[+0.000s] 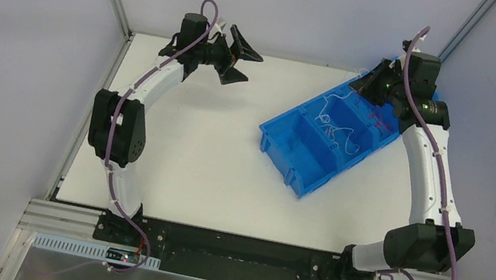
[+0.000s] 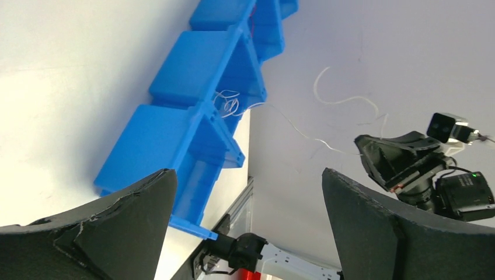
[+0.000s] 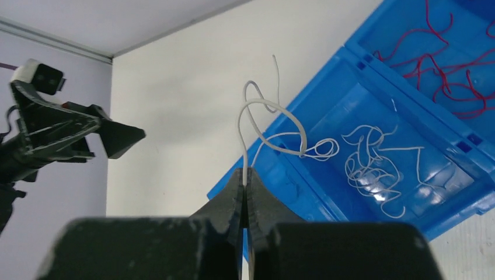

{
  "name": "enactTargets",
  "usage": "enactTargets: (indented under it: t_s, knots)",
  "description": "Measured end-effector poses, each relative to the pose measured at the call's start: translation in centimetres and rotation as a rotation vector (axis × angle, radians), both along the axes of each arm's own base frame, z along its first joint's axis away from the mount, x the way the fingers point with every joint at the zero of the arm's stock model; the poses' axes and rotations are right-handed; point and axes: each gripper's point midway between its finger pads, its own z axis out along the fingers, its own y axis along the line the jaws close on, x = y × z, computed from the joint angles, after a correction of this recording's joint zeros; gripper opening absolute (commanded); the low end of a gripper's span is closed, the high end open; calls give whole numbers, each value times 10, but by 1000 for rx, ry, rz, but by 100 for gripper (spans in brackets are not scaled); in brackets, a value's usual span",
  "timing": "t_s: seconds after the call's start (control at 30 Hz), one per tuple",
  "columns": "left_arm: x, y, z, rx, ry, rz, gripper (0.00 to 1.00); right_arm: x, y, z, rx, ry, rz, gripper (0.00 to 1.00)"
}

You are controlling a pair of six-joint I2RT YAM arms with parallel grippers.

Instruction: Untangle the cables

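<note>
One white cable (image 3: pixel 273 109) rises in loops from my right gripper (image 3: pixel 246 172), which is shut on its end above the far rim of the blue bin (image 1: pixel 278 159). The strand trails down to a bundle of thin white cables (image 3: pixel 373 166) in the bin's middle compartment. Red cables (image 3: pixel 438 55) lie in the end compartment. In the left wrist view the same white strand (image 2: pixel 303 135) stretches from the bin to the right gripper (image 2: pixel 379 153). My left gripper (image 1: pixel 248 65) hangs open over the table's far left with nothing between its fingers (image 2: pixel 140 201).
The bin sits diagonally on the white table (image 1: pixel 191 146), right of centre; its nearest compartment (image 1: pixel 297 144) holds nothing I can see. Grey walls stand close behind and on both sides. A black rail (image 1: pixel 234 248) carrying the arm bases runs along the near edge.
</note>
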Motion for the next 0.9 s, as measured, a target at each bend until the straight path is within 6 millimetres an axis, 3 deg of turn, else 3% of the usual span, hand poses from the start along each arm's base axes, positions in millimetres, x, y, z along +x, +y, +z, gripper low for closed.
enactTargets:
  t_s: [0.13, 0.37, 0.43, 0.5, 0.63, 0.7, 0.77, 0.9]
  knots:
    - [-4, 18, -15, 35, 37, 23, 99, -3, -5, -36, -14, 81, -9, 0]
    - [-7, 43, -15, 58, 25, 59, 99, -6, -6, -64, -27, 138, -7, 2]
    - [-8, 49, -16, 66, 27, 66, 99, -5, -7, -73, -37, 158, -8, 28]
    - [-9, 53, -19, 74, 34, 69, 99, -3, -9, -82, -47, 186, -18, 47]
    - [-10, 66, -27, 94, 47, 85, 99, -2, -13, -99, -79, 235, -30, 63]
    - [-10, 76, -30, 104, 56, 99, 99, -3, -14, -100, -84, 250, -33, 79]
    - [-8, 91, -33, 118, 62, 122, 99, 2, -14, -90, -85, 242, -36, 92]
    - [-7, 125, -37, 153, 73, 171, 99, 15, -8, -61, -67, 181, -21, 97]
